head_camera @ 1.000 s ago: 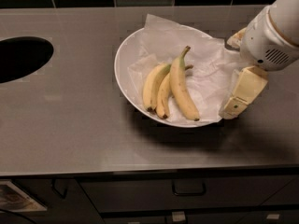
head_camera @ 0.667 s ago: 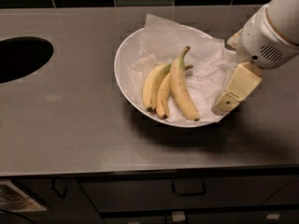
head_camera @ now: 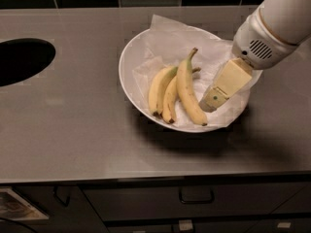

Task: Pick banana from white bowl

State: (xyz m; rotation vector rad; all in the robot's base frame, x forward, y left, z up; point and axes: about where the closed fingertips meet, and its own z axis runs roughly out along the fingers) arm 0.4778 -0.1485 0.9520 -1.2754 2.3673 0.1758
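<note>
Grey counter (head_camera: 73, 130) bears white bowl (head_camera: 127, 62), hand (head_camera: 210, 105) above it.

a white bowl (head_camera: 127, 79) sits on the grey bench (head_camera: 73, 125). a crumpled white paper (head_camera: 170, 38) lies in the bowl and pokes up over the far rim. three yellow bananas lie on the paper, side by side. the banana (head_camera: 187, 89) on the right is the longest and fattest. its greenish stem points to the far side. two shorter bananas (head_camera: 158, 89) lie to its left. the tool (head_camera: 210, 103) hangs tilted over the right side of the bowl. its tip is just beside the big banana's near end, and i cannot tell if it touches. the white arm (head_camera: 272, 28) comes in from the top right. a dark round hole (head_camera: 22, 59) is in the bench at the far left.
</note>
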